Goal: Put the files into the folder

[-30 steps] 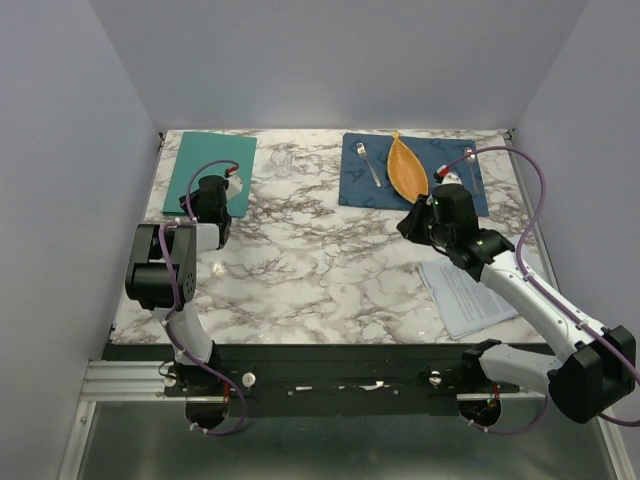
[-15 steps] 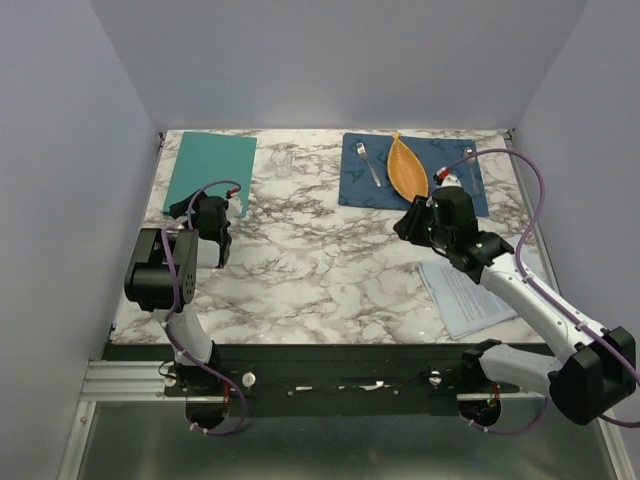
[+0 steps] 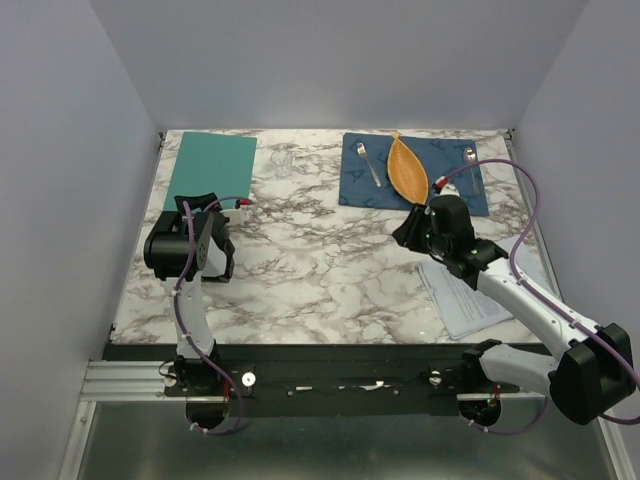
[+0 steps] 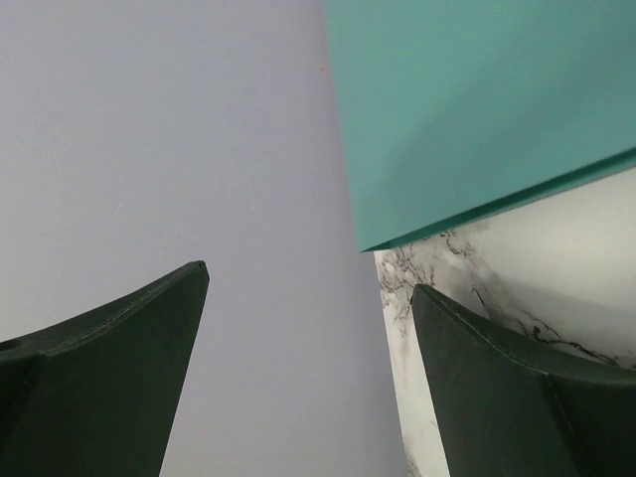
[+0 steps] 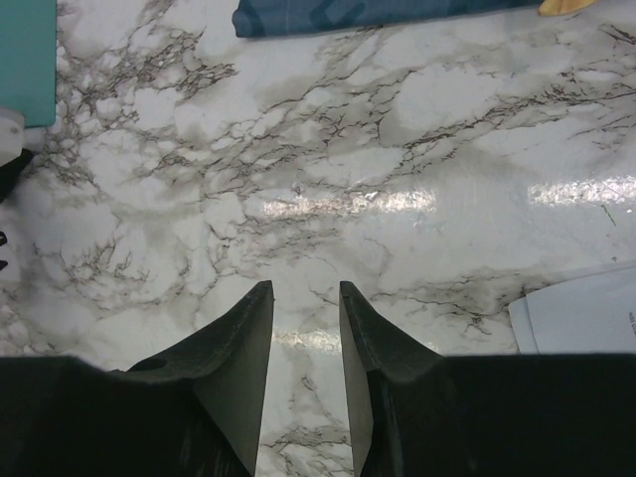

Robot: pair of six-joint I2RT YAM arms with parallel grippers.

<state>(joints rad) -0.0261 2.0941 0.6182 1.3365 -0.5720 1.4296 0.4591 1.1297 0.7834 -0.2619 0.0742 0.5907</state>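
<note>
You are drawing the left gripper (image 4: 308, 283), jaws wide and empty, back from the folder (image 3: 210, 170) at upper left, while the right gripper (image 5: 304, 286), barely parted and empty, is sinking toward the files (image 3: 470, 295) at lower right, so insertion is not yet beginning.

It was a robotics lab cell: grey walls (image 3: 330, 60) boxed a marble-patterned table (image 3: 330, 270) on three sides, and an aluminium rail (image 3: 120, 378) at 6 o'clock ran beneath the arm bases (image 3: 200, 372). Mismatched props lay out, a folder (image 3: 210, 165) at 11 o'clock and a placemat (image 3: 352, 185) at 1 o'clock.
</note>
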